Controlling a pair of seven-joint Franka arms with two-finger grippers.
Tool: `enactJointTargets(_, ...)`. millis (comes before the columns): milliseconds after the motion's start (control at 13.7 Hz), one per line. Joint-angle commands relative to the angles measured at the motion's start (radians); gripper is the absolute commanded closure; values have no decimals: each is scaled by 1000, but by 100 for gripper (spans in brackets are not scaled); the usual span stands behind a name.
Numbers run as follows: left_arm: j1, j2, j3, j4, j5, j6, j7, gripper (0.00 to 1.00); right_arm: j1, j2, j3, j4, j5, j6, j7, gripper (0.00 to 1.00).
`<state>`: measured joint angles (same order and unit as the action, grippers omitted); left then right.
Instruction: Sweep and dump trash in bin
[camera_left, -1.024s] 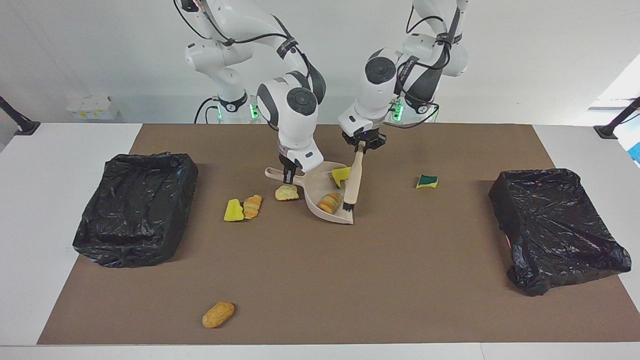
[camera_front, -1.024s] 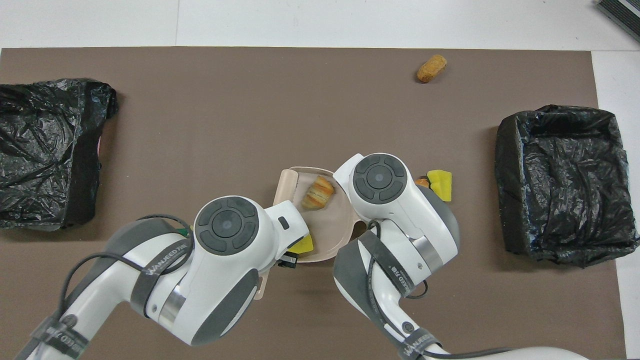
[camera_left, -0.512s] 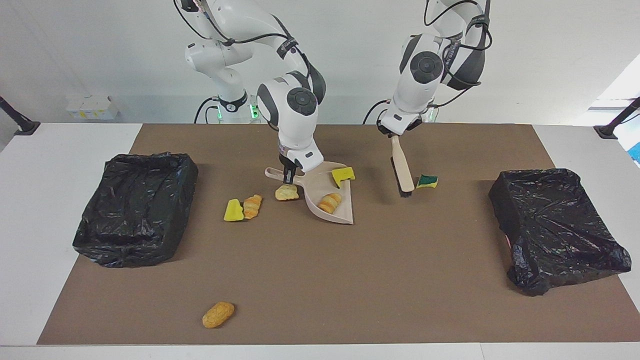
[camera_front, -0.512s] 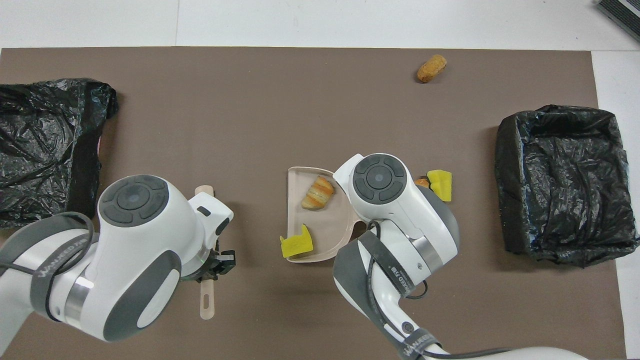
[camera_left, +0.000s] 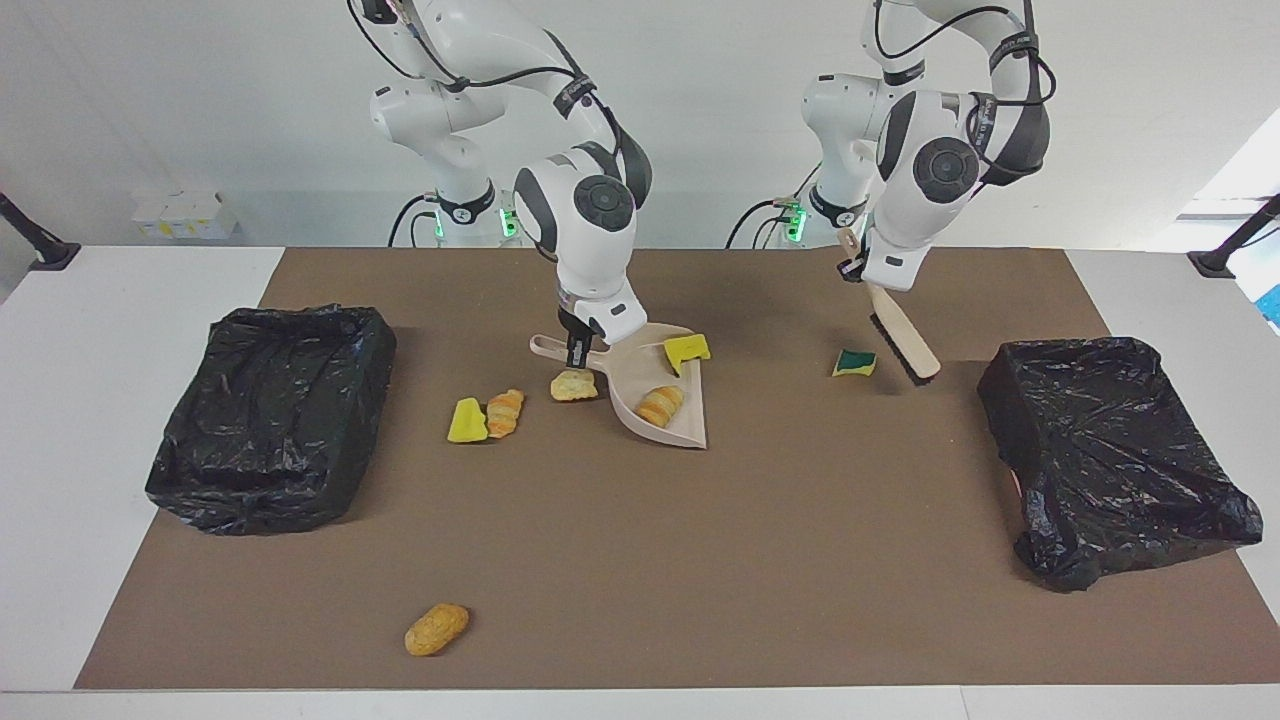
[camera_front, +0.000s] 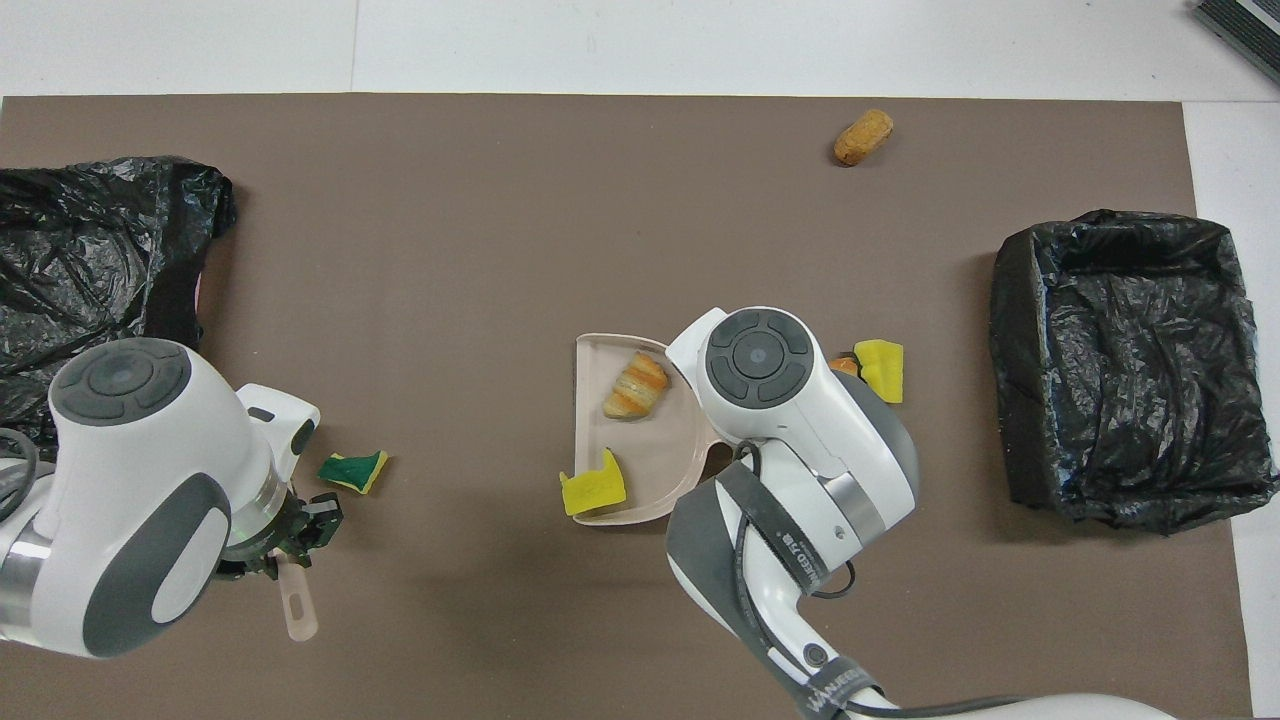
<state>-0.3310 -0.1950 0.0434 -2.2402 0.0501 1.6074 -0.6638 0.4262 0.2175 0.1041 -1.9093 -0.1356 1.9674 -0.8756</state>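
In the dustpan (camera_left: 668, 400): we count two scraps — none binned.
Loose: five.
Left gripper (camera_left: 868, 283): clamps the brush (camera_left: 903, 343).
Right gripper (camera_left: 577, 350): pinches the dustpan's handle.

One bit of lettering to read here: white capitals on the dark strap around the right arm (camera_front: 790, 560), seen from overhead, looking like "WANJEED" with small characters after it that can't be made out. A second strap lower on that arm carries the same word, partly cut off. Nothing else is legible.
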Motion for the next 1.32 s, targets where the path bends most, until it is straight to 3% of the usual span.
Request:
enactJointTargets(0, -19, -27, -16, -119, 22, 67, -31, 100, 3, -17, 3, -28, 21, 28, 24, 100)
enactJointTargets(293, -106, -3, -20, -156, 2, 264, 42, 100, 3, -17, 3, -28, 21, 28, 24, 100)
enactJointTargets(512, -196, 18, -20, -150, -207, 373, 202, 100, 3, -17, 3, -30, 21, 30, 24, 100)
enactJointTargets(731, -307, 38, -22, -136, -282, 509, 211, 100, 3, -17, 3, -34, 21, 33, 24, 100)
enactJointTargets(1024, -411, 106, -23, -43, -412, 577, 217, 100, 3, -17, 3, -43, 21, 42, 32, 100)
enactJointTargets(1243, -425, 115, -25, 28, -414, 556, 200, 100, 3, -18, 3, -46, 21, 45, 30, 100)
